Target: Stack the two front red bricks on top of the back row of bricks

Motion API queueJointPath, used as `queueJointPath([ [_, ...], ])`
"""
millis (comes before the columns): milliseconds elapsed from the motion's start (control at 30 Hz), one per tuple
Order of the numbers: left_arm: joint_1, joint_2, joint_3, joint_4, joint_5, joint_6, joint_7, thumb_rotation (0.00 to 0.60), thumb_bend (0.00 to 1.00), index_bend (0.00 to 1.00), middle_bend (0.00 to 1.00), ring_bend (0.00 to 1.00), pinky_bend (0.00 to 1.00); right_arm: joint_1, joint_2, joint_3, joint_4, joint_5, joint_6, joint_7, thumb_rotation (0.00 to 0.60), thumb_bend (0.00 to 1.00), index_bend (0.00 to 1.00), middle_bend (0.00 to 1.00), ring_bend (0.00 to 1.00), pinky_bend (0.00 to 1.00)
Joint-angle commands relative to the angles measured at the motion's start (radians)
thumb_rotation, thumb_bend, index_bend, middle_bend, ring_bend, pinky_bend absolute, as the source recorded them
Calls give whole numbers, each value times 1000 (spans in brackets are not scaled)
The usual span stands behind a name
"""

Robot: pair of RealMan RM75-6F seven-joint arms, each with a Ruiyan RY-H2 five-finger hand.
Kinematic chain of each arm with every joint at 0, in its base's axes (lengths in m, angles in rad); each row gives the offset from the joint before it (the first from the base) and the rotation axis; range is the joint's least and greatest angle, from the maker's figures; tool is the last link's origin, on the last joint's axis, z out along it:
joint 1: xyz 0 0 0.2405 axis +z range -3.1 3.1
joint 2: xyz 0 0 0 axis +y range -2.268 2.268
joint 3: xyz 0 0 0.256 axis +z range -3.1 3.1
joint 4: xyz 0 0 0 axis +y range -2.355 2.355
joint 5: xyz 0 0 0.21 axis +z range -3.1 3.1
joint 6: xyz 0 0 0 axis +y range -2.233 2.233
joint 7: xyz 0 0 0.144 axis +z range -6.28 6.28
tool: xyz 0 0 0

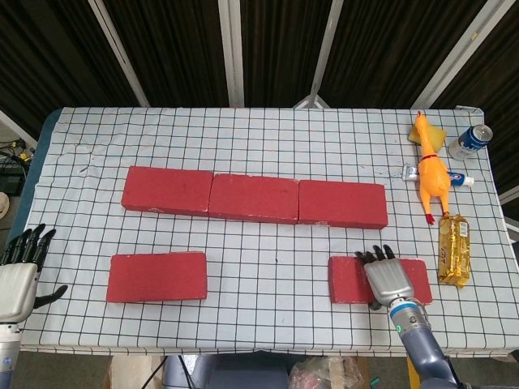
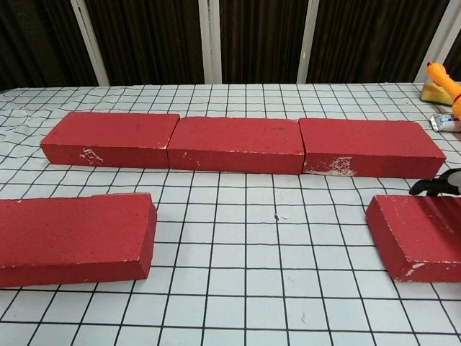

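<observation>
Right hand lies palm-down over the front right brick, dark fingers reaching over its back edge and bent downward; whether it grips or merely rests on the brick cannot be told. Ahead of this hand, across a strip of checked tablecloth, sits the back row (three red bricks end to end). Far to its left lies the front left brick, flat and well apart from the row. To its right, near the table edge, lies a wrapped snack pack; beyond that, a rubber chicken overlaps a toothpaste tube, with a yellow sponge and a can farther back. Left hand hovers off the table's left front corner, fingers spread, holding nothing. In the chest view only dark fingertips show at the right edge, and both front bricks are cut off by the frame.
</observation>
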State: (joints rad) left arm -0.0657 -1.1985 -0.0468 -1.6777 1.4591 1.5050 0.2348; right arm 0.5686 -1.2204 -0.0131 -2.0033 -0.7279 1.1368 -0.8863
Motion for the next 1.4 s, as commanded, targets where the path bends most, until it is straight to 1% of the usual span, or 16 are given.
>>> queueJointPath([
  [33,-1,0,1,-1,-1,-2,0,600,0,96,0,0,87,7,0,-5,-3,5,3,-3,600,162,165,235,33,0],
  [167,-1,1,1,-2,-4,-5,2,600,0,96,0,0,87,16,3,-8,-9,2,12,4,600,162,198,236,36,0],
  [300,-2,1,1,-3,-6,-7,2,600,0,96,0,0,87,32,16,-7,-24,-2,22,-5,600,161,207,236,37,0],
  [467,-2,1,0,-4,-10,-8,4,600,0,96,0,0,87,74,83,33,-80,27,12,0,600,162,208,236,38,0],
  [567,-4,-1,-1,-3,-13,-10,6,600,0,96,0,0,87,112,126,70,-104,71,6,-5,600,162,208,237,38,0],
  [667,-6,-3,-1,-2,-18,-15,13,600,0,96,0,0,87,175,173,120,-119,162,-25,-15,600,162,208,239,40,0],
  [767,-7,-8,-3,-1,-25,-17,22,600,0,96,0,0,87,250,199,166,-114,271,-69,-30,600,161,210,239,40,0],
  [833,-7,-9,-4,-1,-28,-16,27,600,0,96,0,0,87,320,204,194,-92,369,-110,-55,600,161,213,240,40,0],
  [900,-5,-11,-7,-1,-32,-10,32,600,0,96,0,0,87,406,197,218,-54,496,-150,-87,600,162,213,239,40,0],
  [967,-2,-13,-12,-2,-39,-4,36,600,0,96,0,0,87,486,176,238,-7,599,-162,-114,600,162,212,239,40,0],
  [1067,-2,-18,-17,2,-53,-3,49,600,0,96,0,0,87,579,128,256,56,698,-139,-149,600,162,213,239,40,0],
  [1167,-6,-23,-23,7,-67,-9,60,600,0,96,0,0,87,649,77,276,122,784,-136,-162,600,161,212,239,40,0],
  [1267,-8,-27,-28,11,-81,-13,69,600,0,96,0,0,87,706,33,287,193,858,-157,-178,600,161,213,239,40,0],
  [1400,-7,-27,-36,12,-94,-8,71,600,0,96,0,0,87,755,-16,288,278,910,-187,-194,600,162,212,239,40,0],
])
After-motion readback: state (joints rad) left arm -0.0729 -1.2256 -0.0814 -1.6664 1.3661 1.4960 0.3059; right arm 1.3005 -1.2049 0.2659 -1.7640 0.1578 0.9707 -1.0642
